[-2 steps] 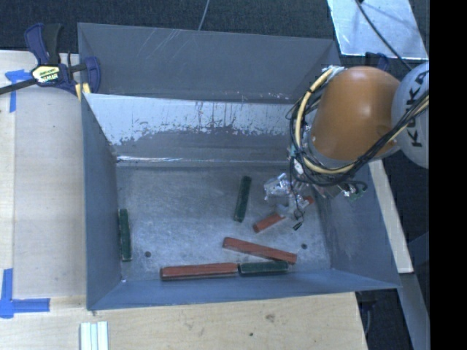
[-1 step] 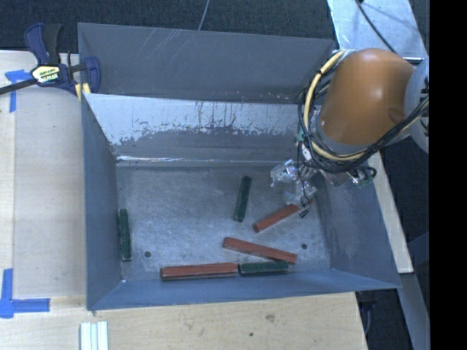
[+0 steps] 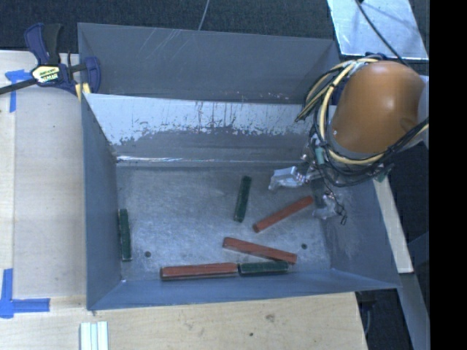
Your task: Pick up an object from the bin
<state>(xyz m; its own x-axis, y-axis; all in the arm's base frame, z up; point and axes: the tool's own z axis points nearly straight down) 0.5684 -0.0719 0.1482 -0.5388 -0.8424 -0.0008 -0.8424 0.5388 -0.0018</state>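
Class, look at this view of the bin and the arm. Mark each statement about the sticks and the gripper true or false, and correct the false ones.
1. The bin holds three red-brown sticks. True: the tilted red-brown stick, the middle red-brown stick and the front red-brown stick.
2. The gripper is over the bin's left half. False: it is at the right side, by the upper end of the tilted red-brown stick.
3. The left green stick lies along the left wall. True.
4. The front red-brown stick lies alone. False: the front green stick lies end to end with it.
5. Every stick is red-brown. False: three are dark green, including the centre green stick.
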